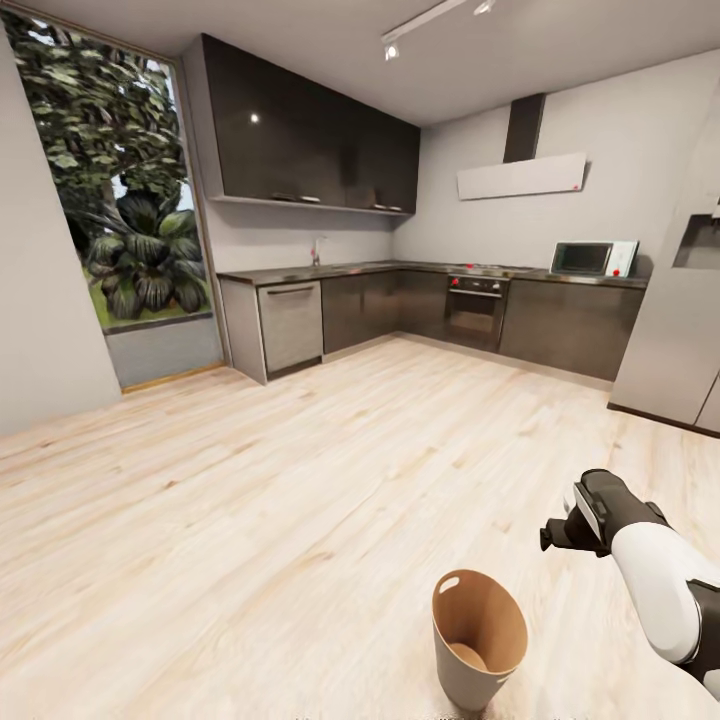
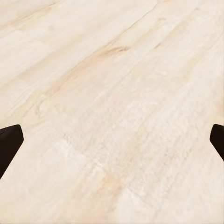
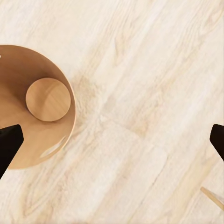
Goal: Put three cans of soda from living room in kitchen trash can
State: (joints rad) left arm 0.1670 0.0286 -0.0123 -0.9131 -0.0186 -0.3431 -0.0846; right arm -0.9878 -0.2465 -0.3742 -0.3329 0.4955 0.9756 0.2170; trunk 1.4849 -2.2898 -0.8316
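Observation:
The tash can (image 1: 470,675) stands upright on the wood floor close in front of me, light grey outside, with an oval handle hole near its rim. The right wrist view looks down into the tash can (image 3: 21,65), where only its round bottom shows. My right gripper (image 1: 552,537) hovers above the floor just right of the bin; it (image 3: 112,144) is open with nothing between its fingers. My left gripper (image 2: 112,144) is open too, over bare floorboards. The cans of soda are out of view.
The kitchen lies ahead: dark upper cabinets (image 1: 310,150), a grey counter with a built-in oven (image 1: 476,310), a microwave (image 1: 582,258) and a silver fridge (image 1: 675,340) at right. A tall window (image 1: 130,200) is at left. Wide wood floor (image 1: 300,500) lies between.

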